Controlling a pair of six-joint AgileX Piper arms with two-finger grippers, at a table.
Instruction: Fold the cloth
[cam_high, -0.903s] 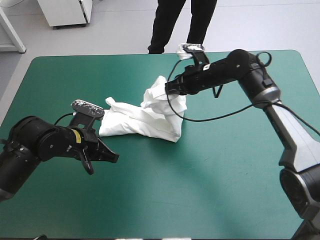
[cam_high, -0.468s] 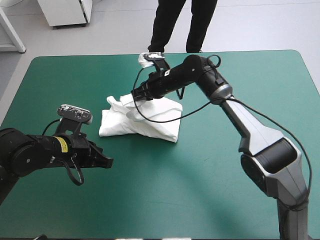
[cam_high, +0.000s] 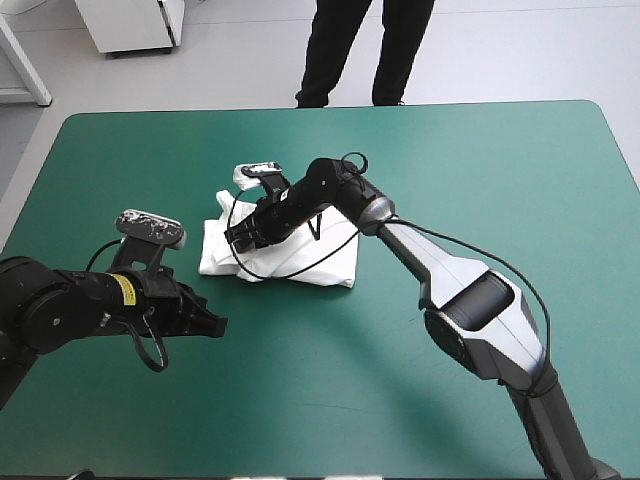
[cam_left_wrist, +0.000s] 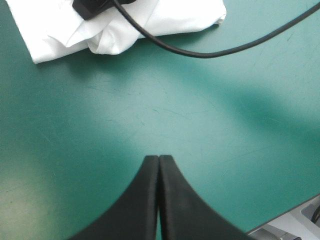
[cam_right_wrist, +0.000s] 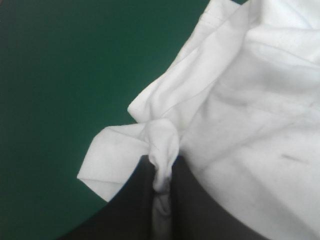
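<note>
White short-sleeved T-shirt (cam_high: 320, 262): soft matt cloth, creased, hemmed edges | teal-green table cover (cam_high: 450, 160): matt, smooth, fine pale scratches and scuffs | left gripper (cam_left_wrist: 159, 160), black fin-shaped fingers (cam_left_wrist: 142, 200): smooth, dull satin, plastic-looking | right arm (cam_high: 470, 300) casing: silver-grey and black, smooth, semi-gloss sheen.

The T-shirt (cam_high: 330, 262) was plain white, the desk cover (cam_high: 450, 180) a flat, unpatterned teal-green, and the fingers (cam_left_wrist: 142, 200) black.
</note>
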